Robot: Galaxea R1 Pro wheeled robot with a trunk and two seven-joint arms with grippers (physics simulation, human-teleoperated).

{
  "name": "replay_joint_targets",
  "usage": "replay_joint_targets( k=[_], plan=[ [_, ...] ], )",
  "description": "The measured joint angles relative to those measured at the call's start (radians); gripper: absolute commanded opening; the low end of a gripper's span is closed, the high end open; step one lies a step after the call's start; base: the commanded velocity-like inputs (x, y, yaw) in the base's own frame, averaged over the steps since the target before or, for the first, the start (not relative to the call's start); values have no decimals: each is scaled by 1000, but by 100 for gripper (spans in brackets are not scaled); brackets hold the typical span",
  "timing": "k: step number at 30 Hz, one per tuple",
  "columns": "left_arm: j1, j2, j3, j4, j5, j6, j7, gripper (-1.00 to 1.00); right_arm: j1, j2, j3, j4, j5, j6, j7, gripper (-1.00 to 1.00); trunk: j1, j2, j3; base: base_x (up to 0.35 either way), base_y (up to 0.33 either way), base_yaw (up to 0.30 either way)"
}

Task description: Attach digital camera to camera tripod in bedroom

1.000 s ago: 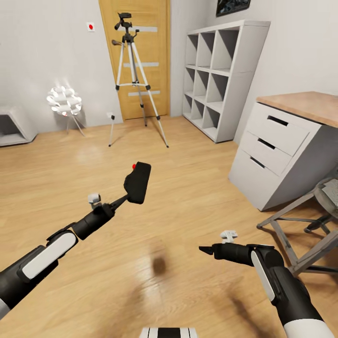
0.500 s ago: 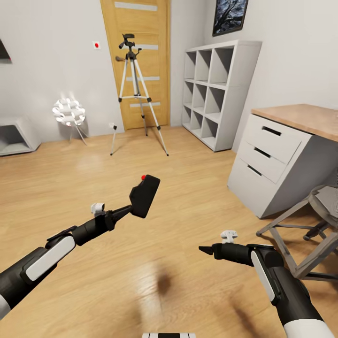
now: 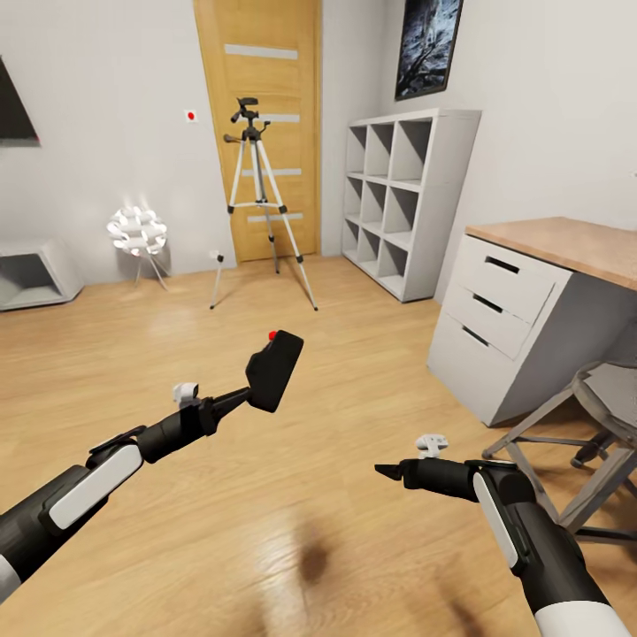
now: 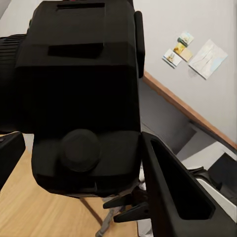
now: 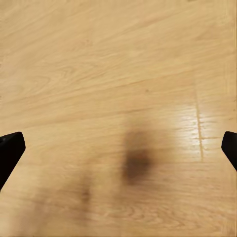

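My left gripper [image 3: 241,398] is shut on the digital camera [image 3: 275,370], a black block with a red dot on top, held out above the wood floor. In the left wrist view the digital camera [image 4: 79,89] sits close against one black finger [image 4: 173,192]. The camera tripod [image 3: 257,195] stands far ahead in front of the wooden door [image 3: 265,80], silver legs spread, black head and pan handle on top. My right gripper [image 3: 389,471] hovers low at the right. In the right wrist view the right gripper [image 5: 118,150] is open over bare floor.
A white cube shelf [image 3: 402,190] stands against the right wall beyond a grey drawer desk [image 3: 522,310] and a chair [image 3: 584,433]. A white floor lamp [image 3: 138,232] and a low grey unit [image 3: 35,279] are at the left wall. Open floor lies between me and the tripod.
The head view has tilted upward, so the room sits lower in the picture. The left gripper with the camera shifted slightly to the right early on. The right arm has held still.
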Motion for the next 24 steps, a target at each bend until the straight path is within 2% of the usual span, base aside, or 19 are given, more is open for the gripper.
replay_joint_targets(
  k=[17, 24],
  plan=[
    [0, -6, 2, 4, -12, 0, 15, -100, 0, 0, 1, 2, 1, 0, -1, 100, -8, 4, 66, 0, 0, 0],
    [0, -6, 2, 0, -12, 0, 65, -100, 0, 0, 1, 2, 1, 0, -1, 100, -11, 6, 93, 0, 0, 0]
  ],
)
